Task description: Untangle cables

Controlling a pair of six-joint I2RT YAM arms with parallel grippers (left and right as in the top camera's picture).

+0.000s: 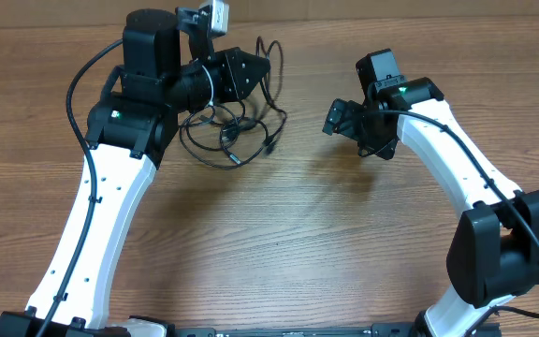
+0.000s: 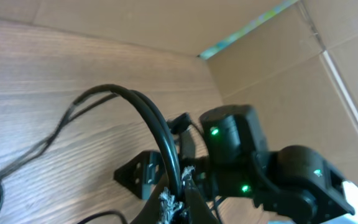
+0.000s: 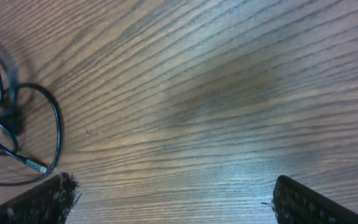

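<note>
Overhead, the pale wood-grain desk (image 1: 298, 234) runs back to a brown cardboard wall (image 1: 419, 9). The thin black tangled cables (image 1: 237, 131) lie left of centre near that wall, with one strand clenched in the left claw (image 1: 262, 73). The right claw (image 1: 338, 117) hangs released beside them, apart.

Your table (image 1: 279, 243) looks like wood-grain laminate, smooth with a soft sheen. The cables (image 1: 232, 139) have a slick, glossy black jacket. The arm shells (image 1: 110, 215) are smooth white plastic and the joint housings (image 1: 148, 51) are matt black. The pads (image 3: 48, 202) on your right claw (image 3: 173, 190) look rough and frayed. There's plain matt cardboard (image 2: 278, 56) behind.
</note>
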